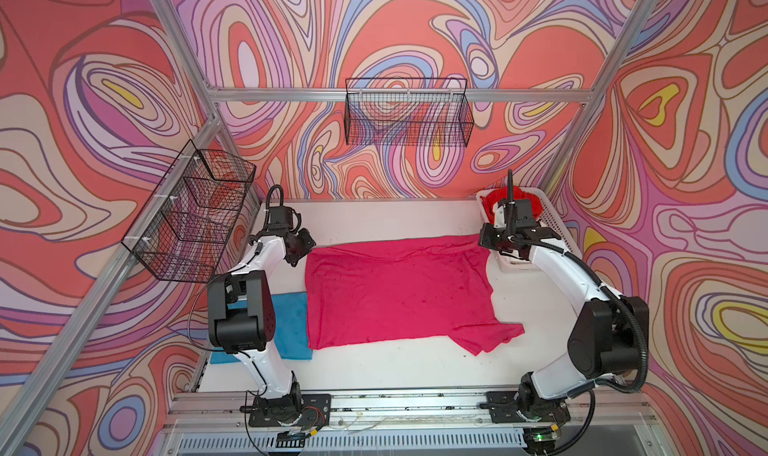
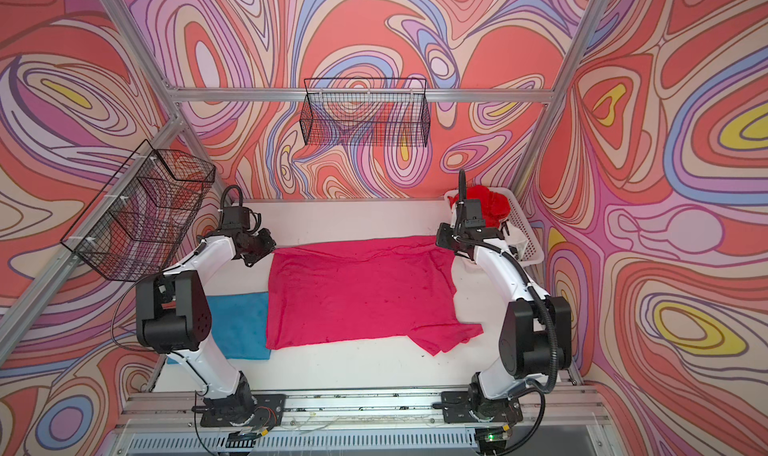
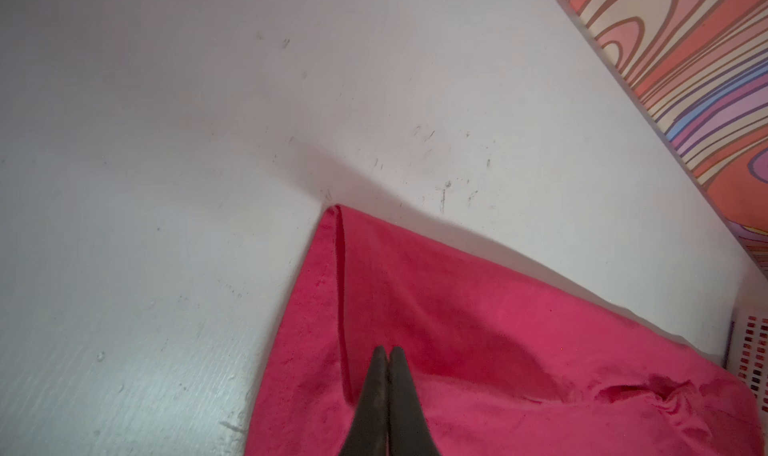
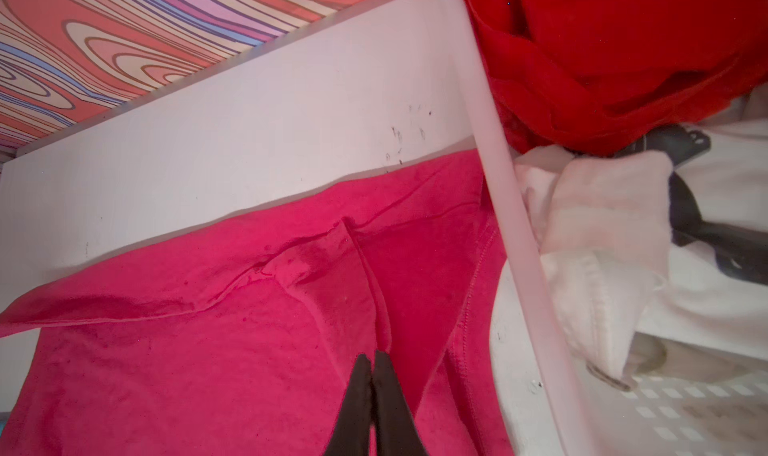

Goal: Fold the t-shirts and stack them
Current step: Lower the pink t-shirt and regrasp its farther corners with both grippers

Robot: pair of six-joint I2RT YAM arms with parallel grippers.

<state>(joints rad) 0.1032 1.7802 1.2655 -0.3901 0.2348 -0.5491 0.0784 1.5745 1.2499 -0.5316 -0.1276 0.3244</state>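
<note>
Across the middle of the white table point(image 1: 374, 221) I see the magenta-pink t-shirt point(image 1: 399, 296) spread flat, one sleeve sticking out at the near right. Left gripper point(image 3: 388, 350): jaws pressed together, tips above the shirt's far left corner. Right gripper point(image 4: 372, 355): jaws closed too, over a crease by the far right edge. Teal-blue t-shirt point(image 1: 291, 325) lies folded against the pink one's left edge. Red t-shirt point(image 1: 534, 200) and white t-shirt point(image 4: 602, 233) sit in the white basket point(image 1: 555, 225).

The magenta-pink cloth t-shirt point(image 1: 395, 296) lies centred on the white flat table point(image 1: 374, 371); the teal-blue cloth t-shirt point(image 1: 293, 325) just left of it; the bright red cloth t-shirt point(image 1: 530, 200) in the white plastic basket point(image 1: 557, 225), back right.
</note>
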